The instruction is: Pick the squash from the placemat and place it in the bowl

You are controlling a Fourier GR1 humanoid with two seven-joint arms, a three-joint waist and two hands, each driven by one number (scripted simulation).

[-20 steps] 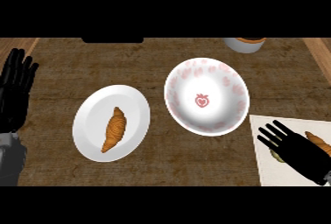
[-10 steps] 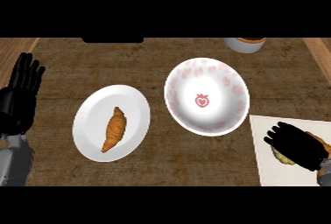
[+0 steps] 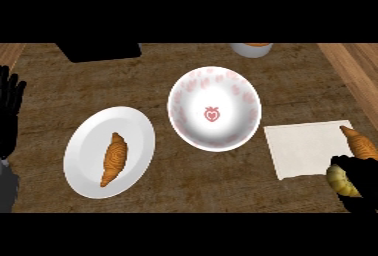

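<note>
Squash sits at the near right of my view, a separate croissant beyond it pointing far and slightly left over the right edge of the white placemat, the squash's pale yellow bulb at the near end. My right hand is clamped on that bulb, black fingers curled over it so that only the left side of the bulb shows. I cannot tell whether the squash rests on the placemat or is already clear of it.

Left of the placemat, at about the same depth and across a strip of bare brown bench, lies a white plate with a croissant on it, lying lengthwise near to far. At the far left edge my left hand shows with its fingers straight and apart, pointing away from me, touching nothing.

Farther off, between the plate and the placemat, is the bowl, white with pink blotches round its wall and a small red strawberry mark at its centre. It holds nothing, and it lies just beside the placemat's far left corner.

At the far edge I see a dark block on the left and part of a pale cup on the right.
</note>
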